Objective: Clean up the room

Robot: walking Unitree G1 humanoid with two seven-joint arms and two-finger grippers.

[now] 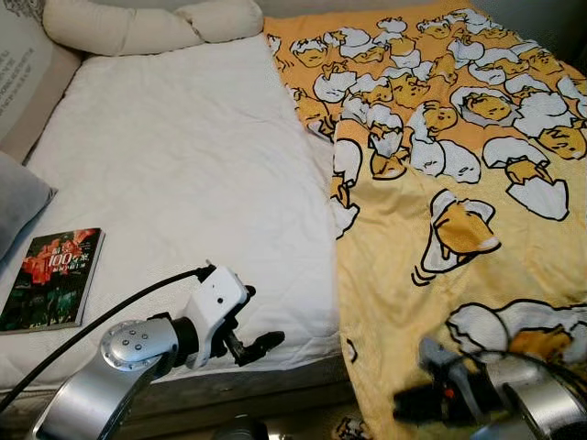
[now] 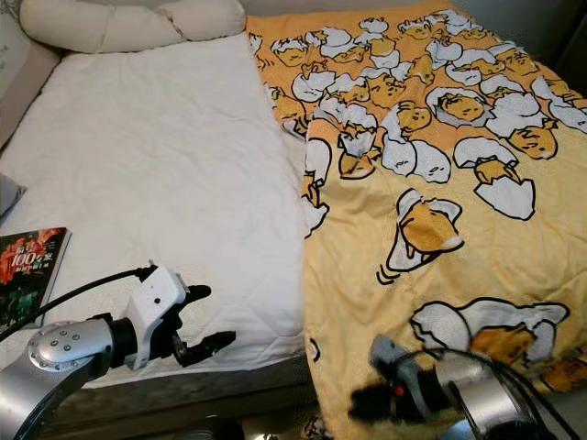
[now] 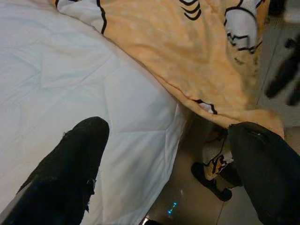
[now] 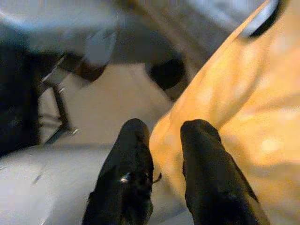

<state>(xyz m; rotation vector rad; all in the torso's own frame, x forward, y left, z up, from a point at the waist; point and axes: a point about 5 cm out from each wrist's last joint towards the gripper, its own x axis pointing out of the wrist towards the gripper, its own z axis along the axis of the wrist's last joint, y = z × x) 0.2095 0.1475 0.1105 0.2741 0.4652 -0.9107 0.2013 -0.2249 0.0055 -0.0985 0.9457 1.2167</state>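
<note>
An orange blanket [image 1: 449,275] printed with egg characters covers the right half of the bed and hangs over its front edge. The left half is bare white mattress pad [image 1: 183,165]. A dark book with a red cover picture [image 1: 50,278] lies near the pad's front left corner. My left gripper [image 1: 261,321] hovers open at the pad's front edge, to the right of the book, with nothing between its fingers [image 3: 79,154]. At the lower right, my right gripper [image 1: 408,403] is at the blanket's hanging edge, with its fingers [image 4: 136,150] close together and orange cloth behind them.
A long cream bolster [image 1: 147,26] lies across the head of the bed. A grey cushion [image 1: 14,202] sits at the left edge. Beige floor [image 3: 197,197] shows below the bed's front edge, with dark objects on it.
</note>
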